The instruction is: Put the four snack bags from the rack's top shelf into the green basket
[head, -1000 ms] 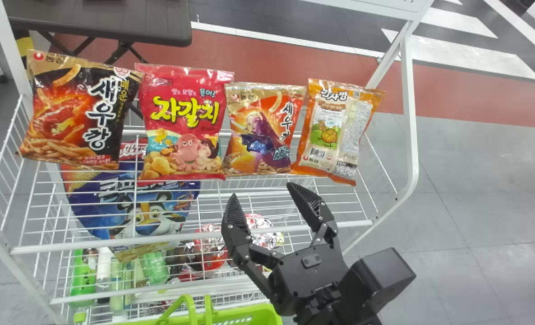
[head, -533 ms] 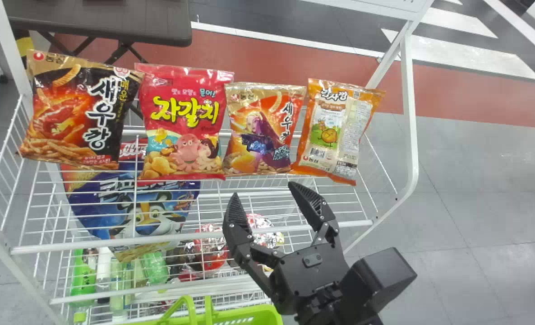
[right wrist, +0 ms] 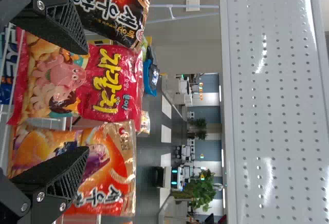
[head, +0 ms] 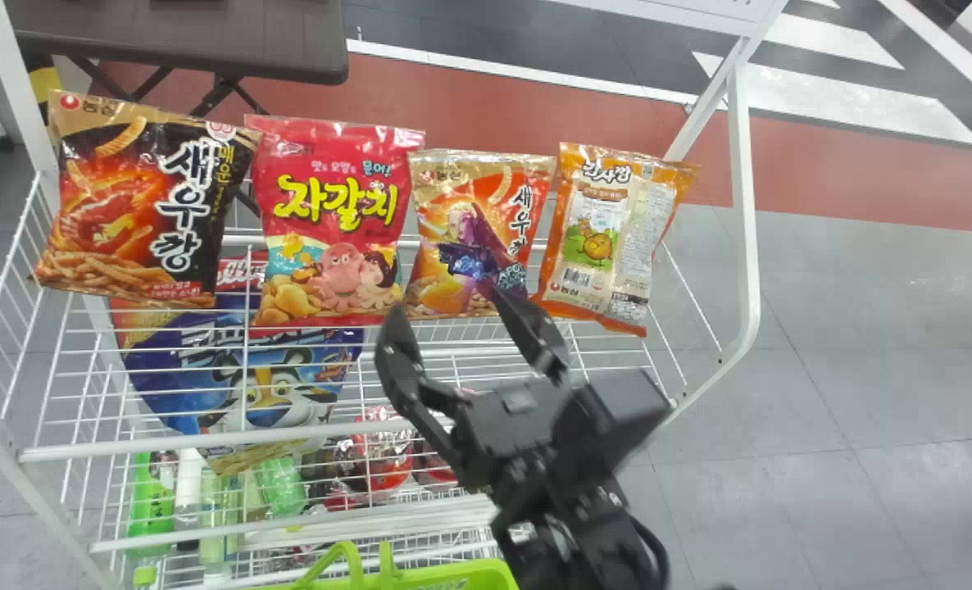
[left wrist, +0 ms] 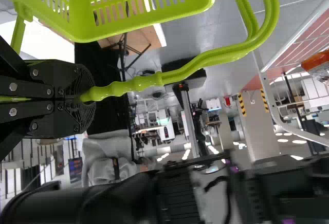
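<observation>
4 crinkly, shiny snack bags (head: 338, 221) sit on the wire rack (head: 207, 441), my left claw (left wrist: 86, 98) pinches the wavy plastic handle (left wrist: 149, 81) of the green basket (head: 453, 575), and my wide-open right claw (head: 447, 301) has edged left, nearer them.

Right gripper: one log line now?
right gripper: open, empty, near gold-topped orange snack bag | left gripper: shut on green plastic basket handle | four glossy snack bags: on white wire rack

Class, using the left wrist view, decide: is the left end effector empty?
No, the left end effector is closed around the green basket's handle.
</observation>
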